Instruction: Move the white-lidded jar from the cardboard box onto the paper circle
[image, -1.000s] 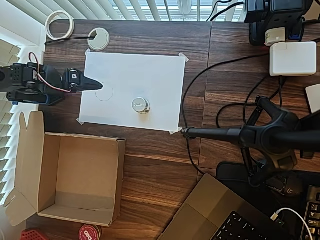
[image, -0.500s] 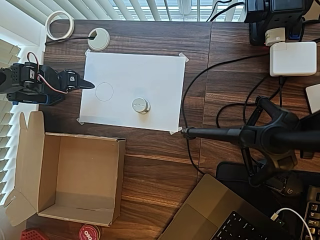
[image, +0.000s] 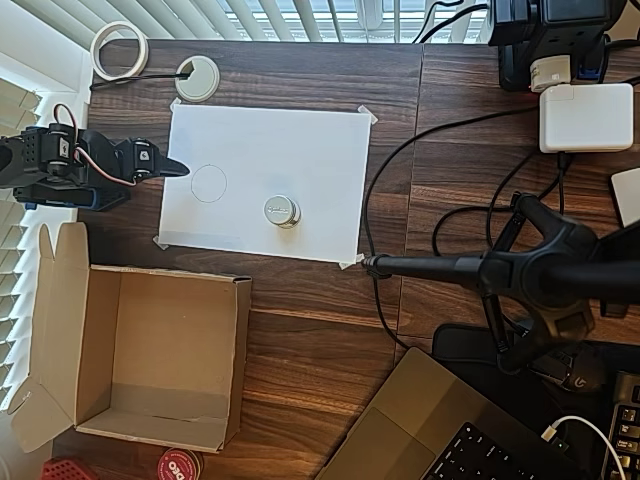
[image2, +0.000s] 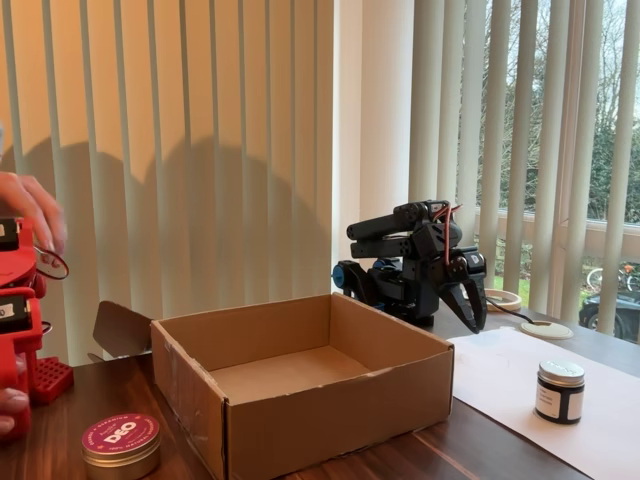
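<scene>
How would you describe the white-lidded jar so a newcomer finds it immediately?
Find the white paper sheet taped to the dark wooden table. Near its lower edge in the overhead view stands the white-lidded jar: small, round, dark-bodied, unlike the flat pencil-drawn paper circle beside it.

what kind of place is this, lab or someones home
Probably a home desk or small office by a window: vertical blinds, a laptop and a white power adapter share the dark wooden table with the robot.
</scene>
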